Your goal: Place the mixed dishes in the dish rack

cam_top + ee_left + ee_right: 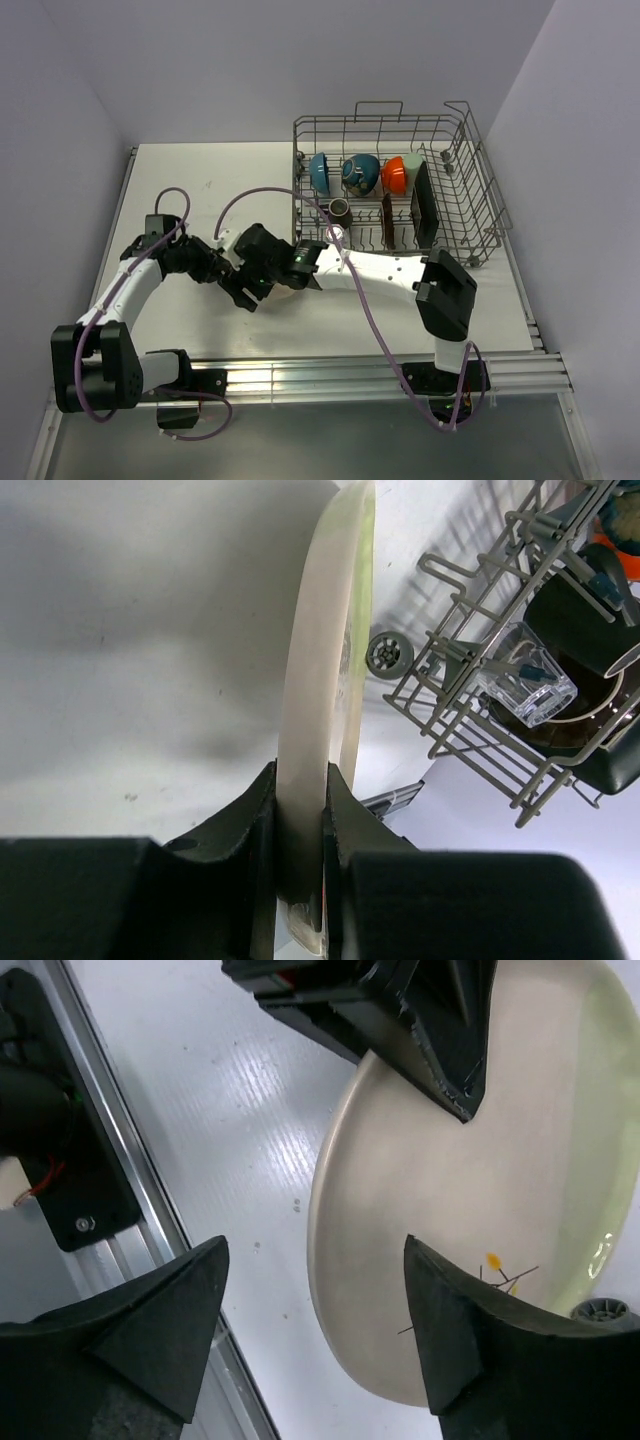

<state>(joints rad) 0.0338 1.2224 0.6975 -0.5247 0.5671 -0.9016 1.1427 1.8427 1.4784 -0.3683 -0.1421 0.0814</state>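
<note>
Plate transfer going on, near the end of loading. Left gripper (pixel 300 815) is clamping the rim of the cream round plate (pixel 322 660), jaws pressing both faces. The plate is standing on edge straight ahead of its fingers, over the table (pixel 200 190); I can't tell whether it touches.

Right gripper (pixel 315 1260) is hanging with its jaws apart. The plate face is showing just beyond its fingertips and it is gripping nothing.

Dish rack (pixel 487 200) is sitting ahead and right of both hands. It is already holding two blue-inside bowls (pixel 320 172), the orange bowl (pixel 394 175), pale green cup (pixel 413 162), small brown mug (pixel 340 209), black square plates (pixel 425 205) and clear glass (pixel 525 675).

Judging by this, the plate is the only dish showing outside the rack. It is waiting to be slotted between tines.
</note>
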